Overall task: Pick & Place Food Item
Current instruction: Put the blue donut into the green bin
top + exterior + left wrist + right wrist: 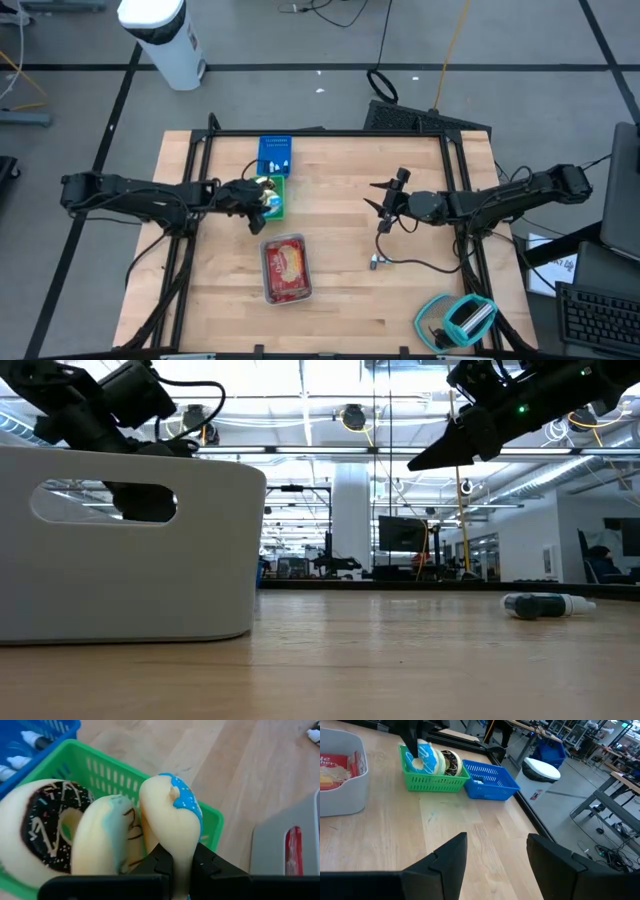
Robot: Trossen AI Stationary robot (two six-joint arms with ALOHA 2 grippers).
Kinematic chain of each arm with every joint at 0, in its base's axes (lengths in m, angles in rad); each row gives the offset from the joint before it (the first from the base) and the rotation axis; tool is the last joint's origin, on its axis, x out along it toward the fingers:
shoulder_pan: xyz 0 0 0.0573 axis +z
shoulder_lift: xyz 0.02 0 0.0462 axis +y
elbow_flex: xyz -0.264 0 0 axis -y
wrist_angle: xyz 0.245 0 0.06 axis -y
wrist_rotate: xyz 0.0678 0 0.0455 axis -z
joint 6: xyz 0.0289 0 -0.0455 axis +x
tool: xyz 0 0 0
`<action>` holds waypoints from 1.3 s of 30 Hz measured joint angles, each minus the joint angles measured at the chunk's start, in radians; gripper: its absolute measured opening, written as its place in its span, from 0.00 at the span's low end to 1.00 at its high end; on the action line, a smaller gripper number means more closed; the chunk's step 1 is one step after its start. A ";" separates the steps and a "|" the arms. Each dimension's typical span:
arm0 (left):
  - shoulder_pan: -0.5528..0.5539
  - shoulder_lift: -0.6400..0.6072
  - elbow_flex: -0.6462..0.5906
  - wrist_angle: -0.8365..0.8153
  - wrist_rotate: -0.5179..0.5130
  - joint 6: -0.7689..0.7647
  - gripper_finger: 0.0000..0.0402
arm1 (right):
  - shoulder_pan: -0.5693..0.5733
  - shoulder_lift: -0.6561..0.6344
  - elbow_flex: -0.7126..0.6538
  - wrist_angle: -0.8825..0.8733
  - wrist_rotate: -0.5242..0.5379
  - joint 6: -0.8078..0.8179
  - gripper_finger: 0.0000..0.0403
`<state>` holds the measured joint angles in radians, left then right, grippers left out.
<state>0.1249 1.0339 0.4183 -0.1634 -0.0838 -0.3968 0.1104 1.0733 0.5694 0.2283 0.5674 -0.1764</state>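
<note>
The left gripper is pinched tight on the rim of the blue-iced doughnut, which stands on edge in the green basket just beside a pale one and a chocolate one. It looks light and squashy to me, so a grip across the thin edge seems right, though the icing side might be slick and the ring could sag or twist. The grey bin sits near, the blue basket touching behind. The right gripper hangs half open, well apart.
</note>
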 joint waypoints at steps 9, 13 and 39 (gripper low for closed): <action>0.000 0.058 0.000 0.077 0.006 -0.032 0.06 | 0.000 0.000 0.000 0.000 0.000 0.000 0.48; 0.000 0.058 0.000 0.076 0.006 -0.032 0.06 | 0.000 0.000 0.000 0.000 0.000 0.000 0.48; 0.000 0.043 0.000 0.051 0.031 -0.051 0.49 | 0.000 0.000 0.001 -0.001 0.000 0.007 0.48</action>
<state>0.1249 1.0769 0.4183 -0.1128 -0.0528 -0.4475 0.1104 1.0733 0.5705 0.2276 0.5671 -0.1692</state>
